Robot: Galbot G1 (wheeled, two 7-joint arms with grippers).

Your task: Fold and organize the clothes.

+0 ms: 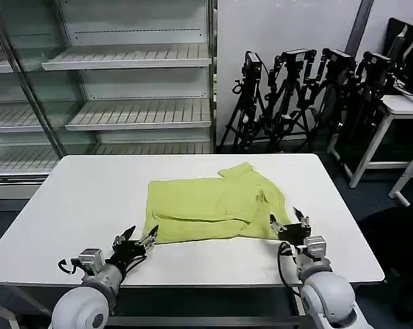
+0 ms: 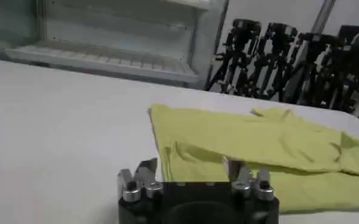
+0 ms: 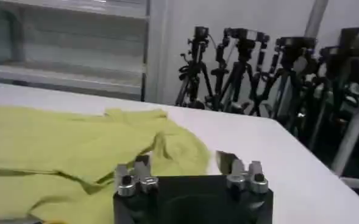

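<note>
Across the middle of the white table you are looking at the lime T-shirt, lying partly folded with its long axis running side to side and its near hem facing both arms. Your left gripper is sitting with fingers spread wide, just off the shirt's near left corner. Your right gripper is likewise gaping, at the near right corner. Neither is holding fabric; each is lying equally near its own corner, so a paired hem grasp looks likeliest.
</note>
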